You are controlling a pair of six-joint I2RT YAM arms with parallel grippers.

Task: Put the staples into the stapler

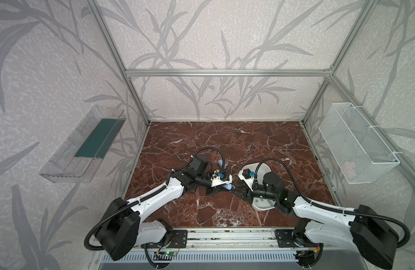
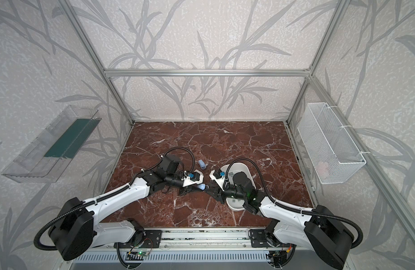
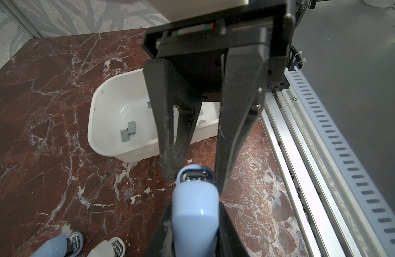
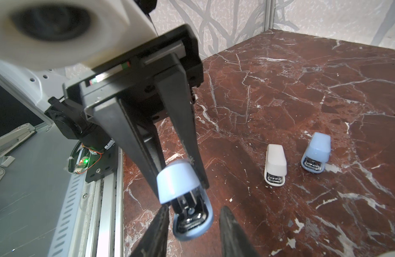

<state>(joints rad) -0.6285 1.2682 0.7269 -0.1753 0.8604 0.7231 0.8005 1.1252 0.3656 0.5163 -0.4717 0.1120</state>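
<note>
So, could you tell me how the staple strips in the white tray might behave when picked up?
The staple strips look small and thin, so probably light and awkward to pinch. On the smooth white tray they would likely slide when nudged. Flat-sided, they should not roll.

A stapler (image 1: 229,186) was near the middle of the marble table (image 1: 225,140), with a tray (image 3: 107,106) just to its right and staples (image 3: 127,133) lying in the tray; a second stapler (image 4: 275,163) and a third stapler (image 4: 316,153) lay side by side on the table behind it
</note>
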